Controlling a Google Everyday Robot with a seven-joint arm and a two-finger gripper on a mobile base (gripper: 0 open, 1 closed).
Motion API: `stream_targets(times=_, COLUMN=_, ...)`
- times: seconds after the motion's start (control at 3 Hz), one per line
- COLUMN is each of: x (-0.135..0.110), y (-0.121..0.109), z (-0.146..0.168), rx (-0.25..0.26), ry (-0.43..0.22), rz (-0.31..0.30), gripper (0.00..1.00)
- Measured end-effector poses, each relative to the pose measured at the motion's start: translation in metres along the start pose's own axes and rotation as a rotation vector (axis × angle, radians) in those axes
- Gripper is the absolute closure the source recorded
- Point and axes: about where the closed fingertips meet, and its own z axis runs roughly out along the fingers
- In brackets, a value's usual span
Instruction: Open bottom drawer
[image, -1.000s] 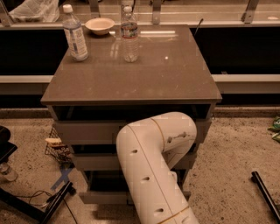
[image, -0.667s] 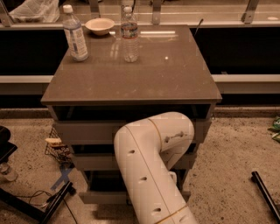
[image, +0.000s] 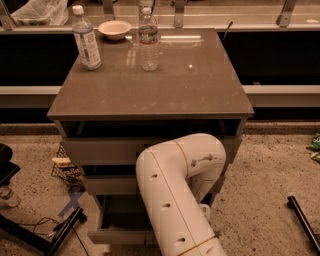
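- Bottom drawer (image: 117, 236), the lowest and slimmest light-grey front of the three-tier cabinet, sits near the floor. Only its left part shows.
- Its panel appears to stand a little forward of the middle light-grey drawer front (image: 107, 185), with a dark gap above it. My reading is that the pull has begun and most of the travel is left.
- Its small handle is hidden behind the bulky white jointed robot arm (image: 175, 190), which bends down in front of the cabinet's centre.
- The end effector is out of sight behind that arm, somewhere low by the lower drawers. Whether it is released or grasping the handle, I cannot tell.
- The brown glossy table (image: 200, 90) on top carries a labelled plastic bottle (image: 86, 37), a clear water bottle (image: 148, 39) and a pale shallow bowl (image: 114, 29).
- A small wire basket (image: 65, 170) lies on the floor just left of the cabinet, and a black stand leg (image: 60, 232) lies near the drawer's left corner, which could crowd its path.
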Motion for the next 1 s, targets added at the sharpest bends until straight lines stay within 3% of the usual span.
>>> stream_targets(times=0.33, x=0.019, y=0.053, z=-0.006, rx=-0.028, ry=-0.003, rz=0.062, gripper=1.00)
stream_targets(times=0.67, x=0.025, y=0.079, z=-0.014, rx=-0.035, ry=-0.004, rz=0.095, gripper=1.00)
stream_targets(times=1.0, x=0.010, y=0.132, z=-0.042, rx=-0.089, ry=-0.034, rz=0.072, gripper=1.00)
